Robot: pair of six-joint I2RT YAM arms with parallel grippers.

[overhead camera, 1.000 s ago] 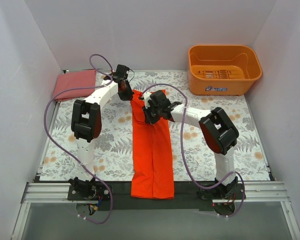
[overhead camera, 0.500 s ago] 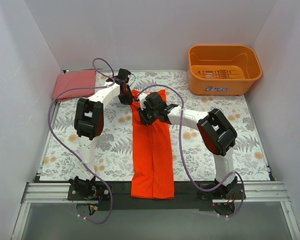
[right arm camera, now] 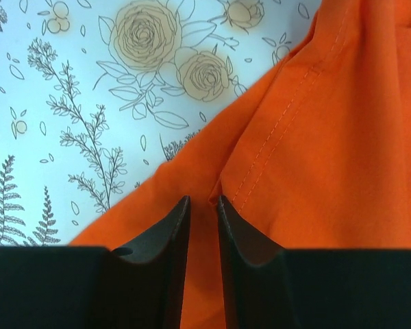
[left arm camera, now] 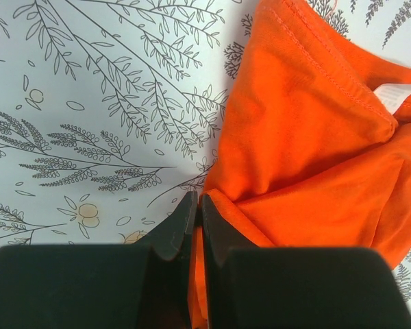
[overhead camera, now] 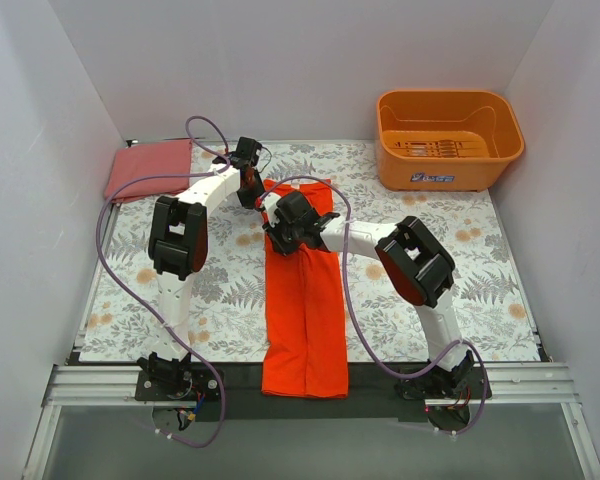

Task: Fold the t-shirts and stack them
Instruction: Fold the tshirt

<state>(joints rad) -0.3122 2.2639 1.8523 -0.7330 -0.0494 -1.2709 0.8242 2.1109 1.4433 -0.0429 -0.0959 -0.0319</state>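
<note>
Scanning from the left wall, we note the pinkish-red t-shirt point(overhead camera: 148, 168) lying as a folded rectangle in the far left corner of the floral table cover point(overhead camera: 220, 290), well apart from both arms.

Next, the left gripper point(overhead camera: 249, 197) reaches toward the far middle of the table. In its wrist view the two fingers point(left arm camera: 172, 233) are pressed together with almost no gap, and a thin fold of orange cloth is pinched between their tips. That cloth is the far left corner of the orange-red t-shirt point(overhead camera: 305, 310).

The shirt lies as a long narrow strip down the middle of the table. Its near end rests over the black strip point(overhead camera: 390, 378) at the front edge, and its far end is bunched between the two grippers. A white label point(left arm camera: 396, 98) shows at the folds in the left wrist view.

Just right of the left gripper, the right gripper point(overhead camera: 272, 230) sits over the same far end of the shirt, close to the left one. Its wrist view shows the fingertips point(right arm camera: 227, 209) a narrow slit apart, with a stitched hem edge of the orange cloth just below them, not yet caught. We read this as a part-open gripper, not yet holding the cloth.

Far right, an orange tub point(overhead camera: 450, 140) stands in the far right corner, well apart from the shirts.
</note>
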